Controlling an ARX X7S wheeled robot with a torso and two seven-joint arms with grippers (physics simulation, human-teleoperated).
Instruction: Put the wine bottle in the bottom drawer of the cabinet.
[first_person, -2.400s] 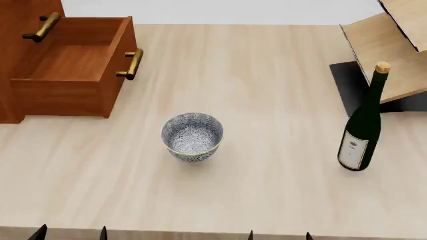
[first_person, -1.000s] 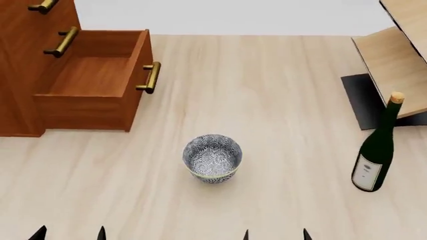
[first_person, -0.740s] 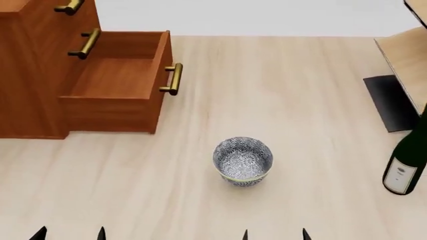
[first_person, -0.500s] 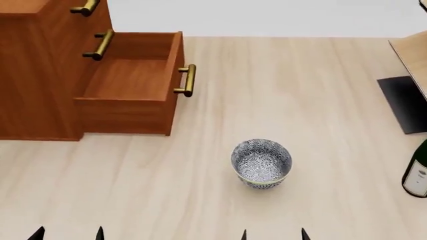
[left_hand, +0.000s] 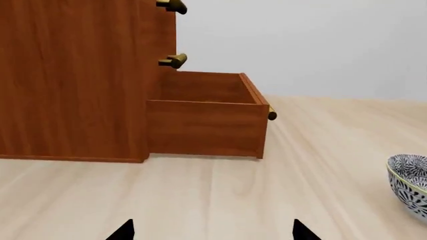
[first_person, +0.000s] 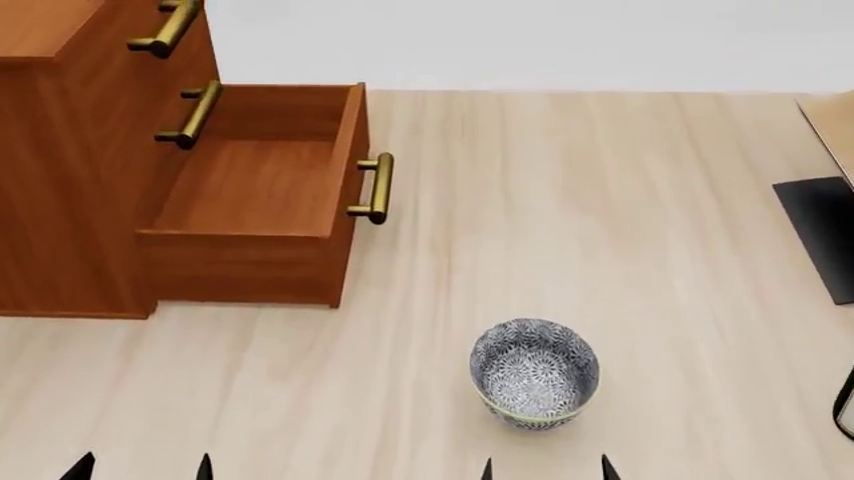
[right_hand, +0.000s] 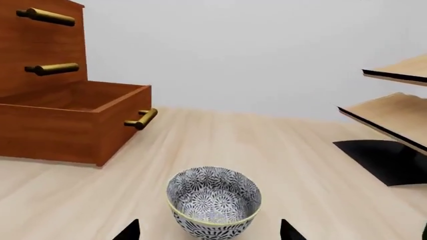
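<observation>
Table (first_person: 641, 200): pale wood, carrying everything.
Cabinet (first_person: 67, 180): far left.
Bottom drawer (first_person: 254, 190): pulled open, nothing inside.
Rack (right_hand: 393, 115): far right (black base).
Patterned bowl (first_person: 534, 373): near centre.
Wine bottle (first_person: 846, 405): a sliver at the right edge.
Left gripper (left_hand: 212, 232): jaws wide, holding nothing.
Right gripper (right_hand: 208, 231): jaws wide, holding nothing, just in front of the bowl.

Bright, even, shadowless simulator light in all three views.

The pale wooden tabletop (first_person: 574, 200) shows no glare, and only a faint soft shade lies under the blue-and-white patterned bowl (first_person: 534, 372). The inside of the open reddish-brown wooden drawer (first_person: 260, 185) is evenly lit. Edges render sharp throughout, with no blur and no bending at the frame borders.
</observation>
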